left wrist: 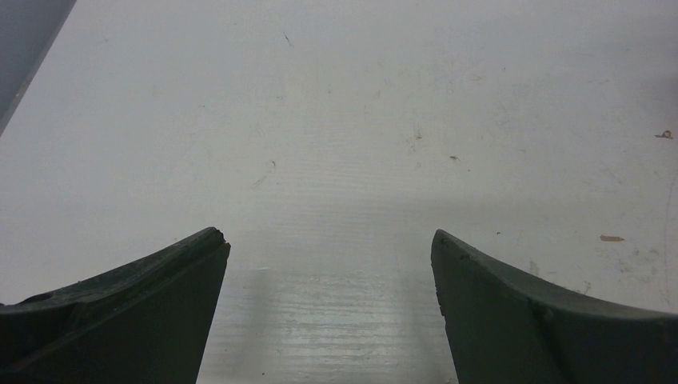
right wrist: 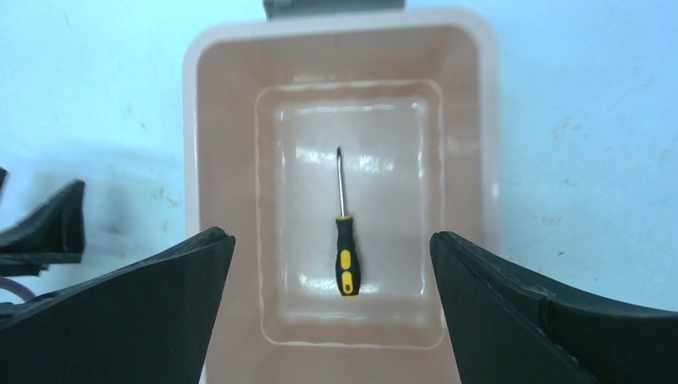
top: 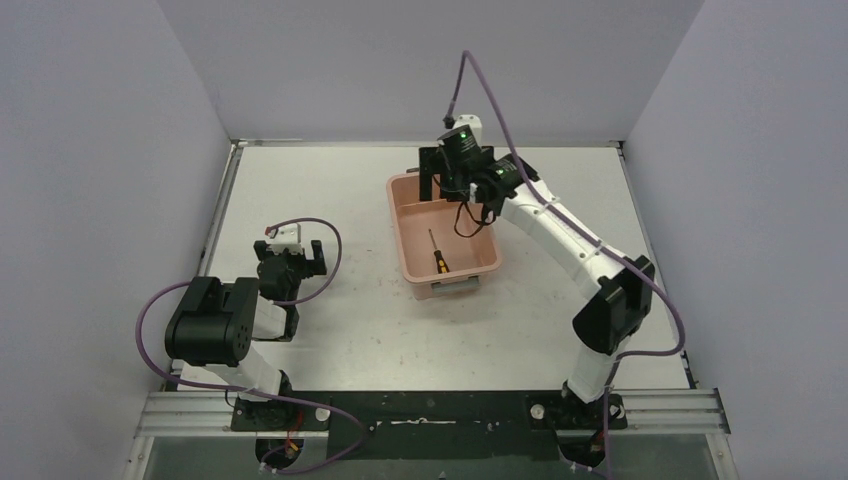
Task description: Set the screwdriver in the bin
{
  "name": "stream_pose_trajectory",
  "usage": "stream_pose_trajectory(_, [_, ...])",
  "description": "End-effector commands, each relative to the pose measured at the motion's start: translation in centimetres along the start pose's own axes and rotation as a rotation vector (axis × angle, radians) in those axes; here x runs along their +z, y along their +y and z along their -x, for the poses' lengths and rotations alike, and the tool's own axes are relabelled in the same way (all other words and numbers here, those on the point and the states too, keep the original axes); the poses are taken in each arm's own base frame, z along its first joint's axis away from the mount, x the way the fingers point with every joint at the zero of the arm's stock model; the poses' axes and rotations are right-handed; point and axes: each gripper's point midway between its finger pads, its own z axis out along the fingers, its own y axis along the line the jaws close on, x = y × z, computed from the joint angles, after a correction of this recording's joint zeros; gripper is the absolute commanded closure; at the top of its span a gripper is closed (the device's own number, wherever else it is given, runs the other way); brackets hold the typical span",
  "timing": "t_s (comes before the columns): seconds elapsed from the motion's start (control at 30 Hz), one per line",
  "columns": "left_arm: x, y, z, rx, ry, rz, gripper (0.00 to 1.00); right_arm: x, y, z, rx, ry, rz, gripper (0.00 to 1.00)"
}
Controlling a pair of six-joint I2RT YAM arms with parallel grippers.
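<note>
The screwdriver [top: 437, 256] [right wrist: 344, 240], black handle with yellow patches and a thin shaft, lies flat and free on the floor of the salmon-pink bin [top: 403, 228] [right wrist: 190, 160]. High over the bin's far end hangs my right gripper [top: 455, 187] [right wrist: 329, 237], open and empty, looking straight down at the screwdriver. Off to the left, well away from the bin, my left gripper [top: 290, 262] [left wrist: 328, 236] stays low over the table, open, with only bare tabletop between its fingers.
A pale grey handle [top: 455, 289] [right wrist: 332, 6] sticks out of the bin's near short end. Grey walls close in the white table [top: 330, 190] on the left, back and right. The right arm's purple cable [top: 470, 75] loops above the bin.
</note>
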Motion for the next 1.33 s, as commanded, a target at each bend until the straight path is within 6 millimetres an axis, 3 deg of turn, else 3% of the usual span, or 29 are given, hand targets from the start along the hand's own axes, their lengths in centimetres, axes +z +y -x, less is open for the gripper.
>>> stream_pose_trajectory(0.0, [0.5, 0.1, 1.7, -0.006, -0.058, 0.005, 0.03, -3.6, -6.0, 3.9, 0.100, -0.153, -0.073, 0.00])
stream_pose_trajectory(0.13, [0.5, 0.0, 1.7, -0.006, -0.057, 0.004, 0.03, -3.6, -13.0, 1.3, 0.196, -0.167, -0.184, 0.00])
stream_pose_trajectory(0.27, [0.5, 0.1, 1.7, -0.007, -0.057, 0.005, 0.03, -3.1, -19.1, -3.0, 0.284, -0.127, -0.273, 0.00])
stream_pose_trajectory(0.43, [0.5, 0.1, 1.7, -0.006, -0.057, 0.005, 0.03, -1.6, -23.2, -9.1, 0.345, -0.056, -0.323, 0.00])
stream_pose_trajectory(0.6, [0.5, 0.1, 1.7, -0.008, -0.057, 0.005, 0.03, 0.1, -24.1, -13.8, 0.336, 0.027, -0.342, 0.00])
stream_pose_trajectory(0.77, [0.5, 0.1, 1.7, -0.005, -0.056, 0.007, 0.03, 0.8, -24.2, -15.8, 0.329, 0.057, -0.337, 0.00])
stream_pose_trajectory(1.3, [0.5, 0.1, 1.6, -0.005, -0.053, 0.009, 0.03, 0.2, -23.5, -15.2, 0.350, 0.020, -0.297, 0.00])
